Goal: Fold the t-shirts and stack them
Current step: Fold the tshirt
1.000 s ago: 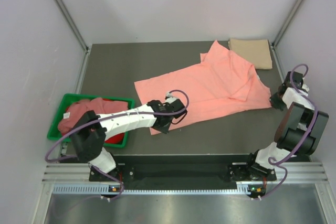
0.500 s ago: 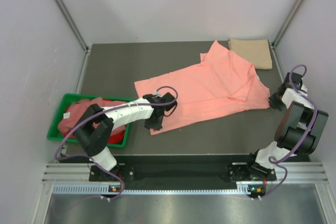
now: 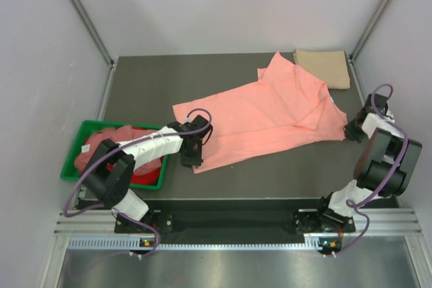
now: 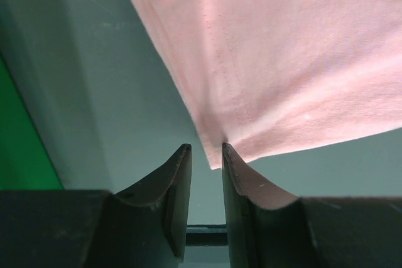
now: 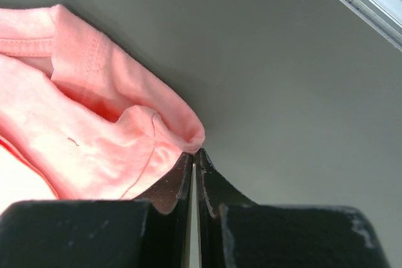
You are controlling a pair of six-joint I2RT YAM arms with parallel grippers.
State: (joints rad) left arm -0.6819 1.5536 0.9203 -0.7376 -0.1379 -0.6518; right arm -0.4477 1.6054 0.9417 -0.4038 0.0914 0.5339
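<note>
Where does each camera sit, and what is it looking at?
Top external: high behind the arms, looking down at the table; both arms show, plus the salmon-pink t-shirt, tan t-shirt and green bin.
Left wrist: on the left arm, looking past the left gripper at the shirt's corner.
Right wrist: on the right arm, looking past the right gripper, pinched on the shirt's edge.
All three views share the salmon-pink t-shirt.

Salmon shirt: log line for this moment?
salmon shirt partly folded | left gripper open at near hem corner | right gripper shut on right edge
</note>
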